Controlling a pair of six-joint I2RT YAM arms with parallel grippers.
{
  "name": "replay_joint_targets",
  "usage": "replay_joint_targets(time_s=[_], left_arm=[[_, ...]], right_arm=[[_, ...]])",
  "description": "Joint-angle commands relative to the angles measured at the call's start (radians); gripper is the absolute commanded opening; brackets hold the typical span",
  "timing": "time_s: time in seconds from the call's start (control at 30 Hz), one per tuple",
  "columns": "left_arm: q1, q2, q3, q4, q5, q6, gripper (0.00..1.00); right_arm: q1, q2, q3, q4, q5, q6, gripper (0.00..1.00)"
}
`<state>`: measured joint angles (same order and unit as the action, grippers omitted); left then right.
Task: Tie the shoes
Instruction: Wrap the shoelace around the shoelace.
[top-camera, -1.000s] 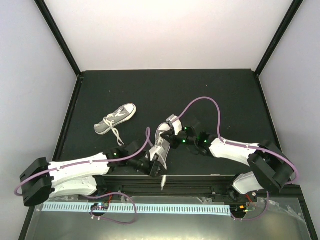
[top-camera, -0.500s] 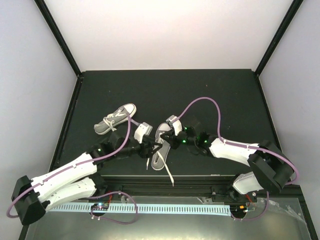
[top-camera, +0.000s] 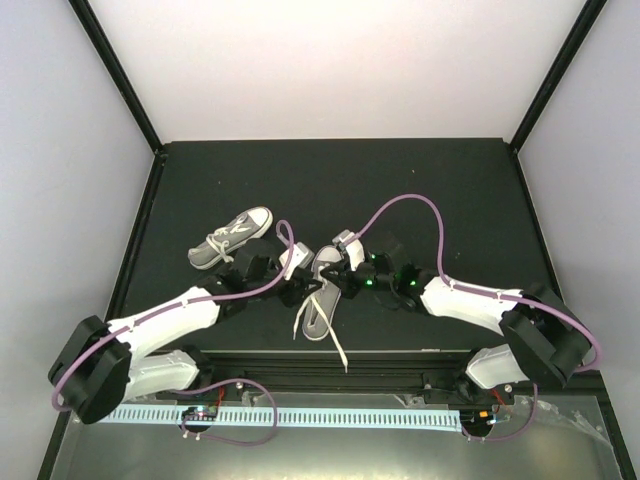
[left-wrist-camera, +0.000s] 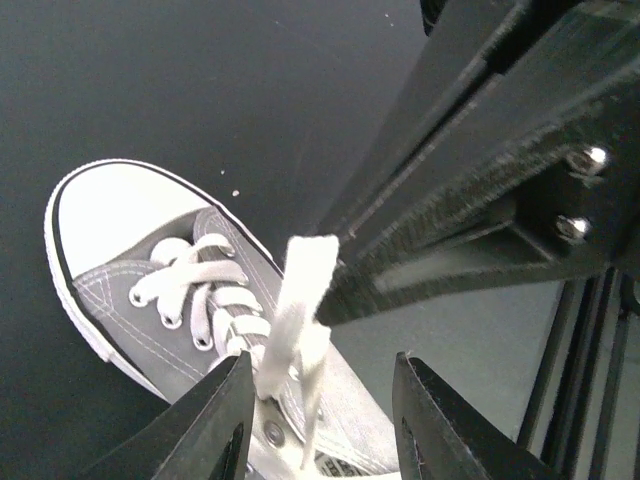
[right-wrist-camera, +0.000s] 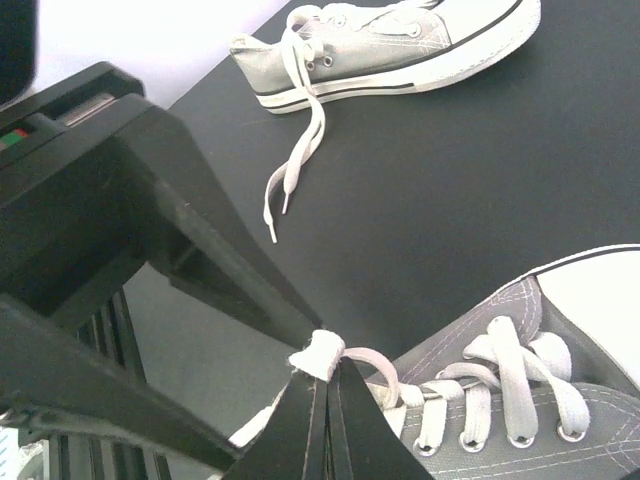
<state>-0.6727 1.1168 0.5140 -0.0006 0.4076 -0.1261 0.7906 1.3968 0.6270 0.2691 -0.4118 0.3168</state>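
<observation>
Two shoes (top-camera: 232, 240), right end effector (right-wrist-camera: 325, 385) pinching a lace (right-wrist-camera: 322, 352), left end effector (left-wrist-camera: 318, 372) spread.

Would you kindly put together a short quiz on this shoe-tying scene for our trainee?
1. True or false: the right gripper is shut on a white lace of the nearer grey canvas sneaker.
2. How many sneakers lie on the black table?
3. The left gripper is: A shut on the sole; B open with the lace between its fingers; C out of view.
Key: 1 true; 2 two; 3 B.
</observation>
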Motion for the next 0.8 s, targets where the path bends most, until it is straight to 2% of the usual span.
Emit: replay_joint_targets(time_s=[0.0, 0.33, 0.53, 0.6, 0.73, 0.77], left_arm=[[0.021, 0.049, 0.052, 0.085, 0.067, 0.064, 0.40], [0.041, 0.121, 0.070, 0.107, 0.064, 0.086, 0.28], [0.043, 0.151, 0.077, 0.107, 0.084, 0.087, 0.07], [0.043, 0.146, 0.075, 0.104, 0.070, 0.079, 0.02], [0.044, 0.122, 0.056, 0.101, 0.028, 0.059, 0.02], [0.044, 0.115, 0.049, 0.101, 0.021, 0.054, 0.02]], right_arm=[[0.000, -0.019, 0.014, 0.014, -0.017, 0.015, 0.02], [0.001, -0.007, 0.016, 0.018, -0.039, 0.023, 0.02], [0.001, -0.013, 0.016, 0.010, -0.038, 0.023, 0.02], [0.000, -0.024, 0.017, -0.004, -0.028, 0.020, 0.12], [0.000, -0.079, 0.006, -0.071, 0.018, 0.008, 0.56], [0.000, -0.103, -0.007, -0.084, 0.031, 0.013, 0.63]])
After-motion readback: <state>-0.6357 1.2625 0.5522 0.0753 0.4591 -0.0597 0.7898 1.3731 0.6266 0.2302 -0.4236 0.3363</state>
